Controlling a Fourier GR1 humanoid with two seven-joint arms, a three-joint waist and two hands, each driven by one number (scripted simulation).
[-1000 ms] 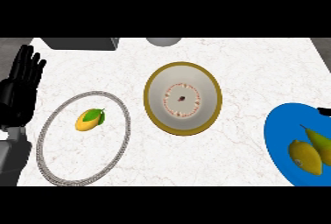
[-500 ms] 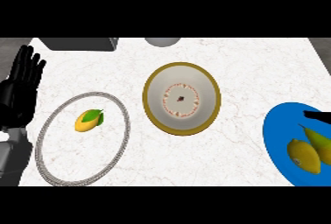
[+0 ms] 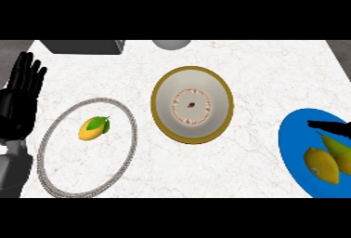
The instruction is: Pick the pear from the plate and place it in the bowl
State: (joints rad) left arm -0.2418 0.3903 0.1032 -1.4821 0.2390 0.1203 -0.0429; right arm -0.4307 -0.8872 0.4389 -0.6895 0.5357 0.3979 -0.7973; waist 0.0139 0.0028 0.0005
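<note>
pear [image 3: 341,153] on blue plate [image 3: 296,153] | right hand [image 3: 329,126] fingertips over it | bowl [image 3: 192,104] centre

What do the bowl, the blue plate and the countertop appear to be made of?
The bowl looks like glazed ceramic: pale smooth inside, ochre rim, a printed ring motif. The blue plate is uniformly coloured and matte, so either plastic or glazed ceramic. The countertop looks like polished marble: white with faint grey-pink veining.

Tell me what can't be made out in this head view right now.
- Right hand: only dark fingertips show over the blue plate; the right edge cuts the rest, so its pose is unclear.
- Green pear: partly cut by the right edge.
- Grey box and grey round object: cropped at the top.
</note>
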